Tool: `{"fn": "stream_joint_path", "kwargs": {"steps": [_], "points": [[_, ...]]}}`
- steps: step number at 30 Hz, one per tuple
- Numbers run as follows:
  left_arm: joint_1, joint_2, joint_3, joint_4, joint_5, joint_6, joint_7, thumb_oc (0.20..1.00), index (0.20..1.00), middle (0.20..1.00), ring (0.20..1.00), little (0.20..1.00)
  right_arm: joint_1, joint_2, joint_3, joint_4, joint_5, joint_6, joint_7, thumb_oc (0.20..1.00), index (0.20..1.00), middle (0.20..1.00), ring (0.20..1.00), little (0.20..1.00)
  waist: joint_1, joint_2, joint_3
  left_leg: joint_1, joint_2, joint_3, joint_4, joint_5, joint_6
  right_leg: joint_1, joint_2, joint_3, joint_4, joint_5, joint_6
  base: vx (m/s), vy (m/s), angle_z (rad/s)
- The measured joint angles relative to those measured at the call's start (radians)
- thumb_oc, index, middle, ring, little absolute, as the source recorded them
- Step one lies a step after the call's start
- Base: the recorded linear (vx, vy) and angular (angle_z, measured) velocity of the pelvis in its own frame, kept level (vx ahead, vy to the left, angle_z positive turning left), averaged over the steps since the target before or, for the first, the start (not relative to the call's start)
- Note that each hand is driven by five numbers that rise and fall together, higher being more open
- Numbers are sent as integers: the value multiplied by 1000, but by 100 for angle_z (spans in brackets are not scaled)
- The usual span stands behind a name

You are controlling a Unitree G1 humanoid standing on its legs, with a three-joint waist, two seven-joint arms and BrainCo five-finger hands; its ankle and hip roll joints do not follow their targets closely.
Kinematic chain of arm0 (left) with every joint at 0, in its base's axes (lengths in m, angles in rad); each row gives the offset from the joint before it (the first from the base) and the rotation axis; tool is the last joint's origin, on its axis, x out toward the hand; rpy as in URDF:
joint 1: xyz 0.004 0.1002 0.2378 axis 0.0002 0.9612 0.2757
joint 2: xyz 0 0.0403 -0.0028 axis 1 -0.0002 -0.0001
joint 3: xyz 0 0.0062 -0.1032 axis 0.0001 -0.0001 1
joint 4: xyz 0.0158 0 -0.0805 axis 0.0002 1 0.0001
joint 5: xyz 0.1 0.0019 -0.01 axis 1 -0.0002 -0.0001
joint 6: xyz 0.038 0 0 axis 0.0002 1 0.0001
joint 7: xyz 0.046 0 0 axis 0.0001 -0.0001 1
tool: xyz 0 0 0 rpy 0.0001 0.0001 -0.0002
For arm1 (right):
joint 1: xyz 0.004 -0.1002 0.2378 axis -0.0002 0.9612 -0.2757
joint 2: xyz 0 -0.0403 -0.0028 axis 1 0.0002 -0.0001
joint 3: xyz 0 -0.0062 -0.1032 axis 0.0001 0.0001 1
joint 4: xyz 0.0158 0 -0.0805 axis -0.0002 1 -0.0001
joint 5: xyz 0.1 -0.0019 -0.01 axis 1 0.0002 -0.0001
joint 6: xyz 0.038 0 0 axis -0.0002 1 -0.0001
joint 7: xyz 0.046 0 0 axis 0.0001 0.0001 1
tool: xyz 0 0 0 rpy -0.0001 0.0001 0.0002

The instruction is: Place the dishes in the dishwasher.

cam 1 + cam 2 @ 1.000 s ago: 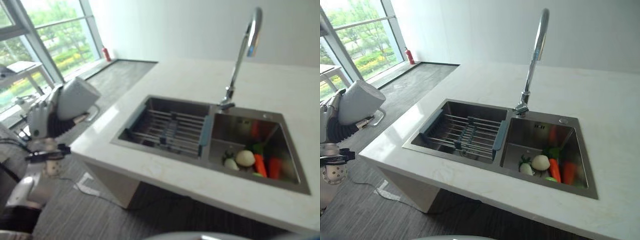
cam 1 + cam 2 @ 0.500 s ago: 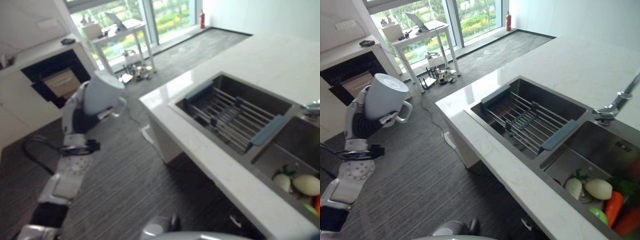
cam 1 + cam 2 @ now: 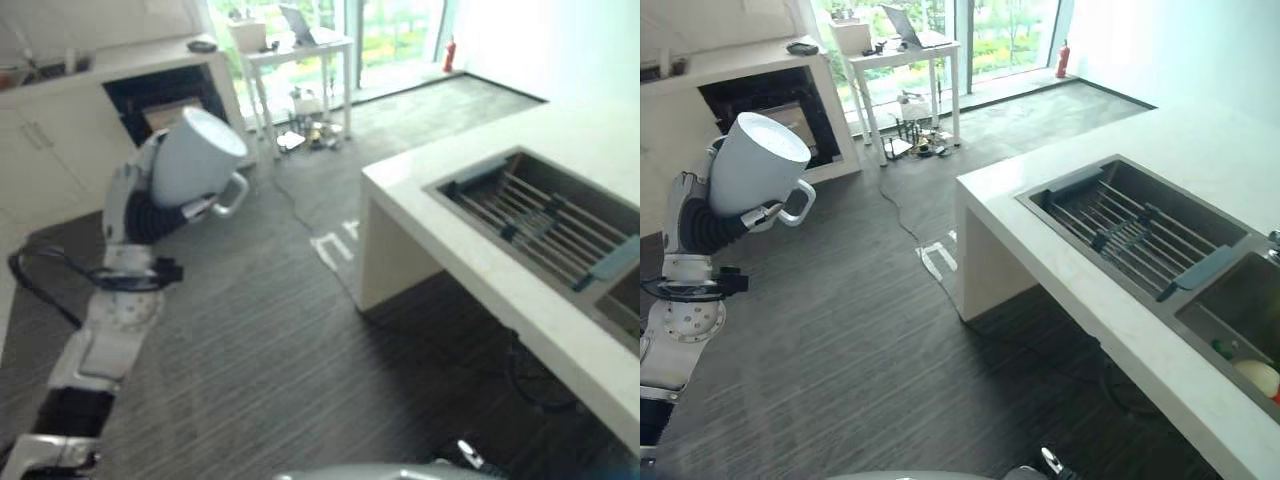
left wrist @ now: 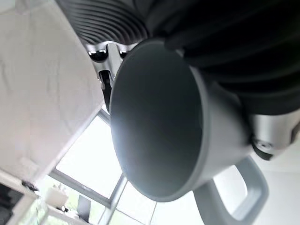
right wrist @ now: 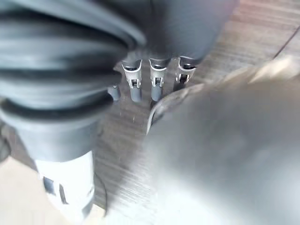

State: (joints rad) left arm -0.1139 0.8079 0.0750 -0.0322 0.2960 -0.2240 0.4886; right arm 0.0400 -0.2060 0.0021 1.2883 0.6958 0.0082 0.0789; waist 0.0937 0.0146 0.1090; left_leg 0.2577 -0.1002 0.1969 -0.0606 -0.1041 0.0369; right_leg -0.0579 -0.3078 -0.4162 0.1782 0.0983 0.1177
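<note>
The left hand [image 3: 706, 222] is curled round a pale grey mug [image 3: 755, 165], holding it up over the dark floor [image 3: 870, 360] at about ten o'clock in the head views, mouth tilted down and handle toward three o'clock. The white counter [image 3: 1110, 320] with its sink [image 3: 1140, 232] lies at three o'clock, well apart from the mug. The right hand [image 5: 154, 75] hangs over the floor, its fingers relaxed, gripping nothing.

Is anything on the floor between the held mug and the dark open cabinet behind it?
Nothing visible does. The left hand holds the grey mug up in front of the dark opening; the dark floor between them looks bare.
</note>
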Motion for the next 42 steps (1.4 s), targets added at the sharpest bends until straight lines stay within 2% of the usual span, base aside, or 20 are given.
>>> {"fn": "stream_joint_path", "kwargs": {"steps": [2,3,4,5,6,7,8,11,13,14,15,16,18,22,25,30,34,42], "points": [[-3,-1,3,1,2,10,-1,200,200,200,200,200,4,-3,1,0,-9,2,2,1000,1000,1000,1000,1000,0,-3,-1,-14,0,-24,17,0,0,-30,-16,43,75,-9,3,-30,51,40],[-36,-29,-28,23,10,11,1,200,200,200,200,200,8,-8,-12,-1,-7,2,10,1000,1000,1000,1000,1000,-8,10,-5,-16,20,-114,27,-15,32,-30,18,145,133,-38,-7,102,-68,98],[-72,-55,-70,51,10,10,2,200,200,200,200,200,19,-11,-7,10,-5,3,15,1000,1000,1000,1000,1000,-26,24,-4,-7,26,-170,21,-6,64,-48,46,244,185,-106,2,94,-102,133],[-94,-70,-111,85,12,8,2,200,200,200,200,200,23,-9,9,28,-6,3,21,1000,1000,1000,1000,1000,-45,29,-8,-15,52,-221,28,-3,61,-39,145,415,188,-208,5,90,-111,167],[-105,-70,-129,105,42,5,-4,200,200,200,200,200,30,-5,49,29,-6,8,26,1000,1000,1000,1000,1000,-66,16,-13,-34,76,-277,30,9,38,-12,211,428,130,-248,13,99,-131,161],[-92,-57,-109,98,48,6,-7,200,200,200,200,200,36,-1,65,29,-7,11,36,1000,1000,1000,1000,1000,-53,-27,-21,-45,61,-300,25,12,28,5,220,405,22,-212,-11,96,-114,121],[-69,-65,-90,89,48,8,-6,200,200,200,200,200,35,-8,57,29,-8,11,36,1000,1000,1000,1000,1000,-48,-28,-19,-42,60,-309,24,12,25,17,219,395,-3,-154,-36,98,-101,69],[4,-66,-67,-14,52,28,-34,200,200,200,200,200,37,-53,56,25,-25,32,36,1000,1000,1000,1000,1000,-4,16,-31,-52,114,-291,10,20,-27,107,252,308,-150,-95,-64,75,-19,62],[2,-67,-67,-60,52,27,-61,200,200,200,200,200,41,-58,60,24,-38,44,36,1000,1000,1000,1000,1000,1,21,-34,-63,128,-233,-10,39,-54,158,250,239,-218,-71,-72,1,36,102],[-9,-76,-68,-89,51,25,-78,200,200,200,200,200,54,-56,63,17,-49,44,38,1000,1000,1000,1000,1000,-12,10,-29,-90,135,-167,-7,38,-54,180,245,192,-248,-64,-73,-43,71,112],[-13,-78,-69,-111,48,23,-86,200,200,200,200,200,55,-55,66,17,-52,46,37,1000,1000,1000,1000,1000,-5,16,-32,-103,153,-111,-1,38,-52,179,246,171,-248,-66,-76,-56,98,104],[-13,-78,-70,-123,47,26,-96,200,200,200,200,200,54,-54,66,19,-73,47,37,1000,1000,1000,1000,1000,2,17,-32,-123,159,-95,9,50,-50,173,242,151,-247,-68,-74,-68,125,52],[-14,-78,-83,-125,47,35,-111,200,200,200,200,200,40,-55,67,18,-122,44,34,1000,1000,1000,1000,1000,3,18,-31,-128,149,-107,10,61,-49,173,230,129,-243,-72,-68,-24,126,31],[-10,-77,-103,-120,49,53,-143,200,200,200,200,200,28,-53,86,19,-200,44,42,1000,1000,1000,1000,1000,-6,20,-27,-110,123,-138,-35,83,-50,192,208,103,-251,-73,-48,47,107,23],[-10,-73,-101,-120,49,70,-148,200,200,200,200,200,30,-45,148,8,-245,41,41,1000,1000,1000,1000,1000,5,23,-27,-103,110,-157,-32,84,-50,214,195,84,-266,-69,-35,-5,49,20],[40,-73,-62,-118,49,75,-149,200,200,200,200,200,30,-46,142,1,-249,41,41,1000,1000,1000,1000,1000,19,27,-28,-116,111,-169,-29,88,-53,207,195,72,-266,-70,-33,-6,24,8],[83,-73,-31,-114,49,73,-148,200,200,200,200,200,44,-46,137,17,-263,41,41,1000,1000,1000,1000,1000,23,30,-31,-119,111,-172,-29,89,-54,206,195,69,-266,-70,-33,13,37,2],[83,-68,-13,-114,78,34,-138,200,200,200,200,200,53,-45,136,16,-303,40,44,1000,1000,1000,1000,1000,14,11,-42,-114,111,-166,-32,89,-54,208,195,71,-266,-69,-32,21,14,0]]}}
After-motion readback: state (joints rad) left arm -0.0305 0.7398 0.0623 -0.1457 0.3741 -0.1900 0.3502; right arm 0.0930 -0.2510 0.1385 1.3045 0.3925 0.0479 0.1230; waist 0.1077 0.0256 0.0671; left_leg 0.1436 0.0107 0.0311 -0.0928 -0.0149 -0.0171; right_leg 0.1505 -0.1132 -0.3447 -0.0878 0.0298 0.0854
